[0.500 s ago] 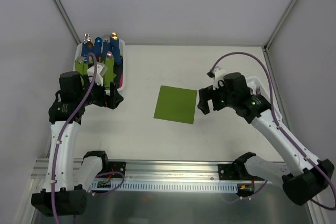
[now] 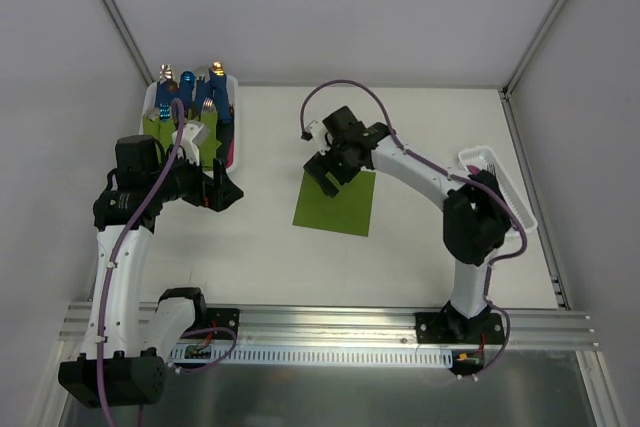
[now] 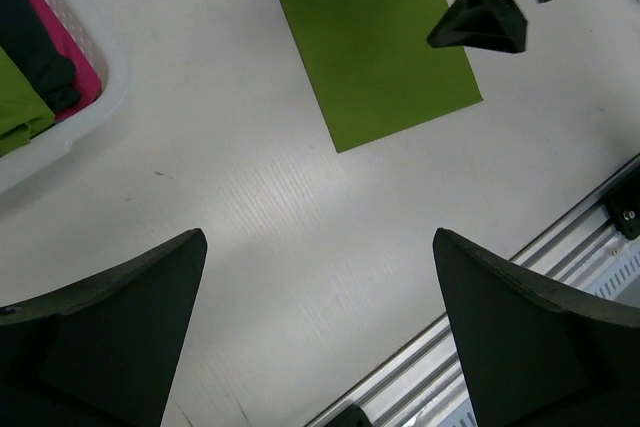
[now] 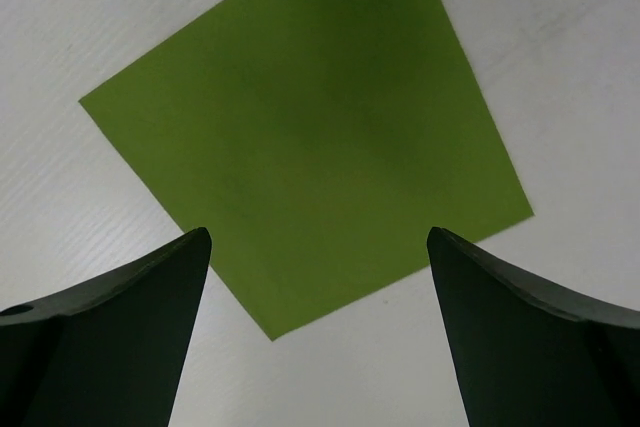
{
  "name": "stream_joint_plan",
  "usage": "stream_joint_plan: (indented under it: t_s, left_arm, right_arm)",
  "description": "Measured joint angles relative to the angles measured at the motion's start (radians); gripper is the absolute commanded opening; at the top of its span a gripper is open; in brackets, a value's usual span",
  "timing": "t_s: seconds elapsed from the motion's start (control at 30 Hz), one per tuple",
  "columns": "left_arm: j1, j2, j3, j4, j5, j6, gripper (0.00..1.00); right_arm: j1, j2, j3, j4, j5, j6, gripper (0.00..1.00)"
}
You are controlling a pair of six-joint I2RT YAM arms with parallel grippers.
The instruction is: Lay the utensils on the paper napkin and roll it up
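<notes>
Thin olive-green square paper napkin [image 2: 340, 212] lies flat and bare in the middle of the white tabletop [image 2: 420, 127], squared off, ready as the landing spot. No utensils on it yet. I can't make them out anywhere; my guess is they're in the white lattice tray [image 2: 520, 202] at the rt edge, half hidden by the arm.

Right gripper [image 2: 328, 173] hangs over the napkin's far edge, pointing down, jaws spread wide w/ nothing between them. The wrist cam shows only green sheet below. Looks like a check of the drop zone, not a grab.

Left gripper [image 2: 222, 190] hovers beside the white plastic bin [image 3: 112, 82] holding green-wrapped bundles [image 2: 195, 97] w/ blue handles, also spread wide and empty. It's parked well apart from the napkin, prob. to keep the lane free.

Vs half a sec ago: the right arm has swung from just rt of the napkin, near that tray, across to over its far edge. Left arm barely shifted. Napkin in the same spot, jaws as wide as before.
</notes>
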Motion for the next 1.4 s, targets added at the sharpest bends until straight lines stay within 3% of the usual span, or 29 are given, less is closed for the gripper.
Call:
stream_joint_plan:
  t_s: [0.2, 0.43, 0.67, 1.0, 1.4]
  left_arm:
    - [0.0, 0.022, 0.03, -0.022, 0.016, 0.0, 0.99]
    - [0.0, 0.039, 0.039, -0.029, 0.012, -0.004, 0.99]
    - [0.0, 0.051, 0.052, -0.03, -0.014, -0.018, 0.99]
    - [0.001, 0.077, 0.055, -0.031, -0.046, -0.026, 0.99]
    - [0.001, 0.077, 0.062, -0.032, -0.063, -0.029, 0.99]
  right_arm:
    - [0.011, 0.199, 0.072, -0.003, -0.032, -0.013, 0.92]
    - [0.013, 0.288, 0.068, 0.023, -0.028, 0.011, 0.9]
    - [0.018, 0.281, 0.038, 0.09, 0.018, 0.106, 0.9]
    - [0.04, 0.222, -0.086, 0.258, 0.16, 0.373, 0.9]
    - [0.051, 0.167, -0.182, 0.3, 0.322, 0.636, 0.89]
